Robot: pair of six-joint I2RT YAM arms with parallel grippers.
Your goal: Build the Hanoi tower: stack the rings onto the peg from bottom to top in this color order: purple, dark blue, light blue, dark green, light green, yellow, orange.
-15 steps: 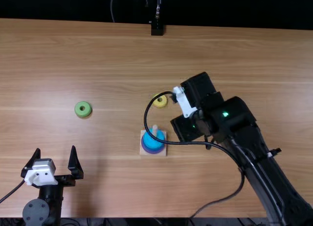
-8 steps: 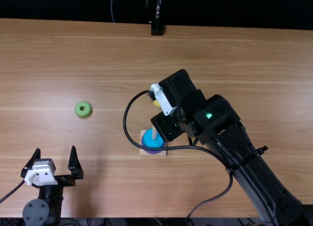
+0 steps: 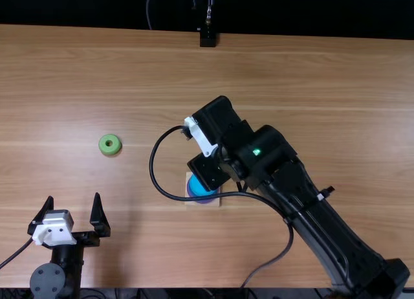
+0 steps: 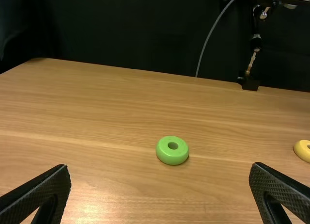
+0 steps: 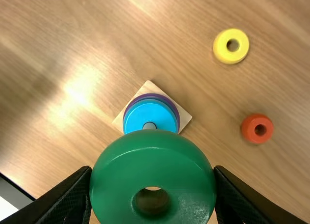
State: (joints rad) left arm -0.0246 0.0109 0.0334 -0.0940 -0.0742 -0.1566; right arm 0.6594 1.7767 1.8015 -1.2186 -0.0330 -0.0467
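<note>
In the top view my left gripper [image 3: 73,200] stands open at the lower left; in the left wrist view this gripper [image 4: 160,168] has nothing between its fingers. My right gripper [image 3: 206,138] hangs by the peg's base [image 3: 216,203], partly covering it from above. In the right wrist view the right gripper [image 5: 152,170] is shut on the dark green ring [image 5: 116,168], which overlaps the peg [image 5: 149,126]. Around the peg lie a purple ring [image 5: 176,115] and, above it, a light blue ring [image 5: 150,110]. A light green ring [image 3: 110,144] lies on the left.
A yellow ring [image 5: 231,46] and an orange ring [image 5: 257,128] lie loose on the table [image 5: 203,88], apart from the base. The right arm's cable loops over the peg's area. A stand foot [image 3: 207,39] is at the table's far edge.
The right arm has swung leftward, bringing its gripper to the peg and covering the yellow ring in the top view. The left arm has kept still.
</note>
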